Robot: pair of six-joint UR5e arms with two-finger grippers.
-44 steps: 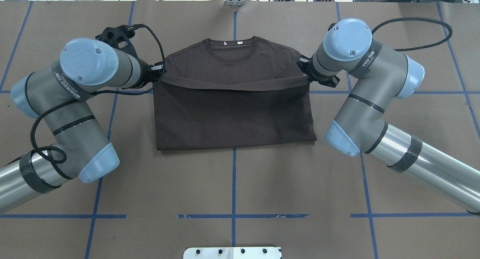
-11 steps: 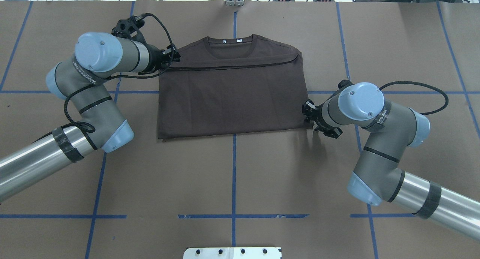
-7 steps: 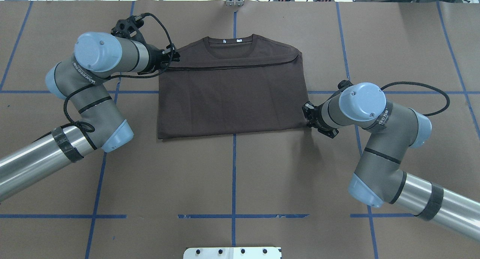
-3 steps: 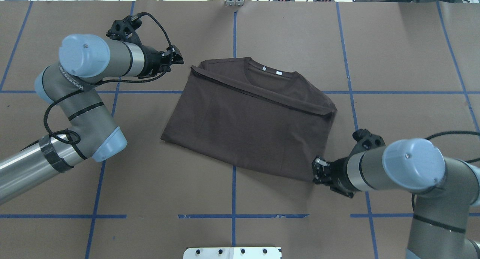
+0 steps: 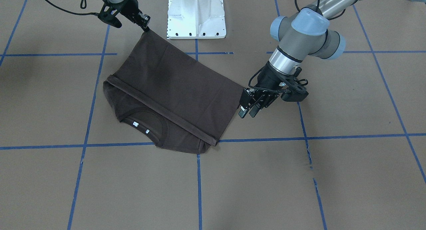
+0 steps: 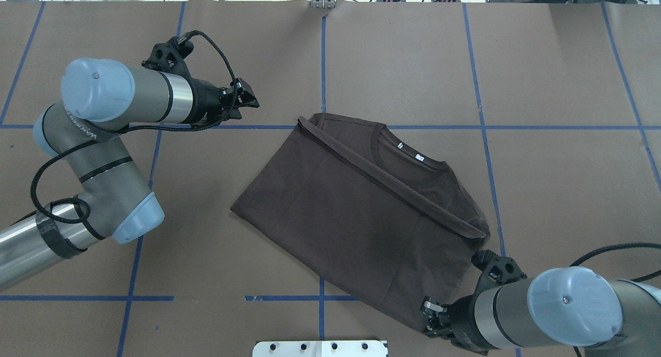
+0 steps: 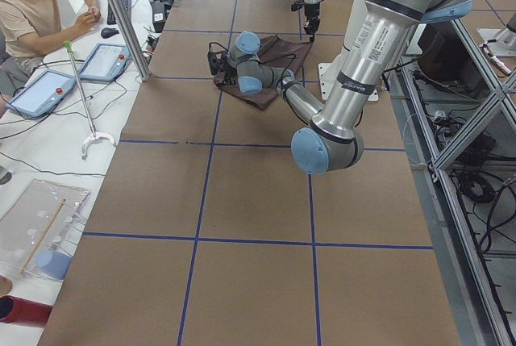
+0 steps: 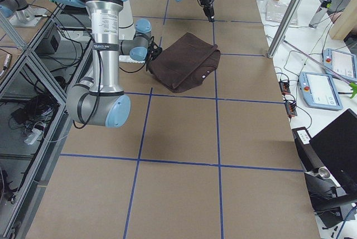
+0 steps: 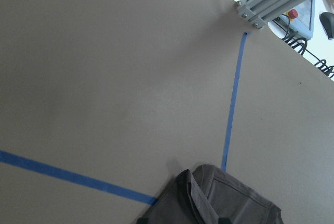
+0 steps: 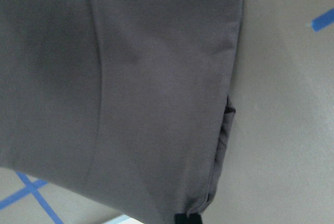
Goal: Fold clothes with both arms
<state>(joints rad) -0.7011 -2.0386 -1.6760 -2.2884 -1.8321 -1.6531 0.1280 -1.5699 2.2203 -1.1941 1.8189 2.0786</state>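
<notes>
Dragged and turned: the T-shirt [image 6: 361, 212] now lies skewed and nearer my base than a moment ago, and the right claw [image 6: 429, 315] has come back with it.

I read the right claw as pinched shut on the shirt's hem corner (its wrist camera shows a dark fingertip right at that corner). From there the folded cloth fans away flat across the table [image 6: 542, 62], with the collar [image 6: 405, 154] and white neck tags [image 6: 399, 144] on the side far from the claw. My left claw [image 6: 250, 97] hangs with its fingers spread and nothing between them. The shirt's closest corner lies beyond its fingertips, near but not touching. The white pedestal [image 6: 320, 348] sits near the right claw.
</notes>
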